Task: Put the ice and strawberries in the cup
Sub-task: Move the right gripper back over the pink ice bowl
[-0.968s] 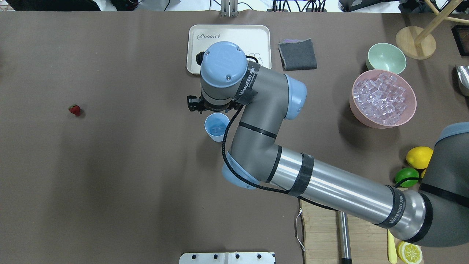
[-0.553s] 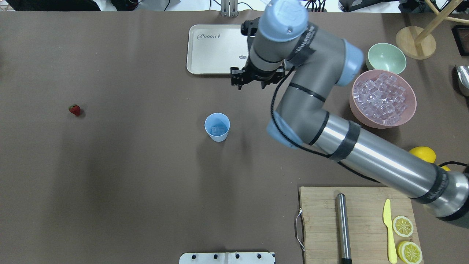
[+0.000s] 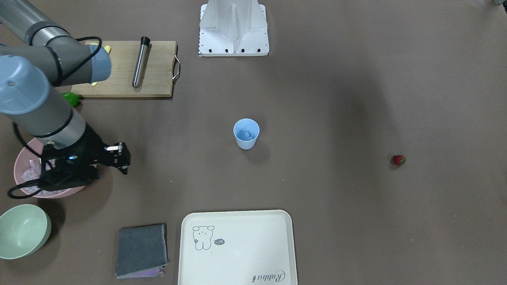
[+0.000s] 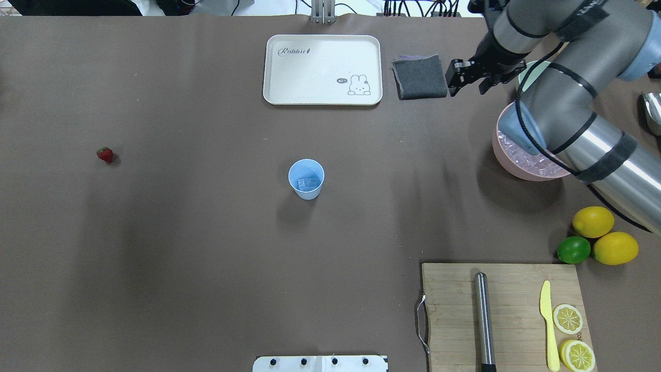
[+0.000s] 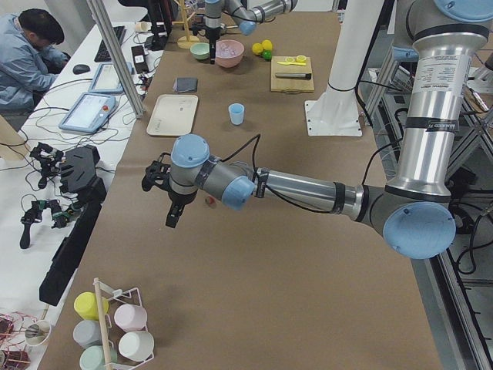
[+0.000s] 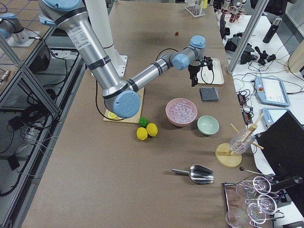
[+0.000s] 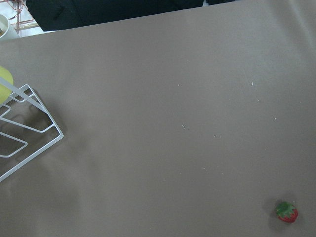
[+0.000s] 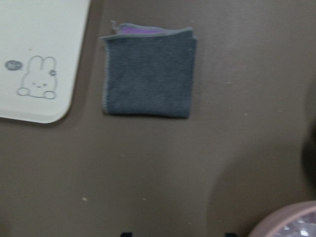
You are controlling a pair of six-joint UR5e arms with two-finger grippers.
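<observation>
The light-blue cup [image 4: 306, 178] stands upright mid-table with two ice cubes [image 4: 309, 182] lying in its bottom. Much more ice [image 6: 181, 110] fills the pink bowl [image 4: 516, 168] at the far right. The strawberry [image 4: 105, 154] lies alone on the far left of the table and also shows in the left wrist view [image 7: 287, 212]. My right gripper [image 4: 469, 82] hangs open and empty between the grey cloth [image 4: 419, 76] and the pink bowl. My left gripper [image 5: 173, 210] hovers close to the strawberry in the exterior left view only; I cannot tell whether it is open or shut.
A cream tray [image 4: 323, 70] lies at the far middle and a pale green bowl [image 3: 21, 229] behind the pink one. Two lemons and a lime [image 4: 573, 249] sit by the cutting board [image 4: 465, 320], which holds a metal rod, knife and lemon slices. A metal scoop [image 6: 194, 175] lies beyond.
My right arm has swung away from above the cup, far and to the right, to beside the pink bowl. The cup and the strawberry have stayed put.
</observation>
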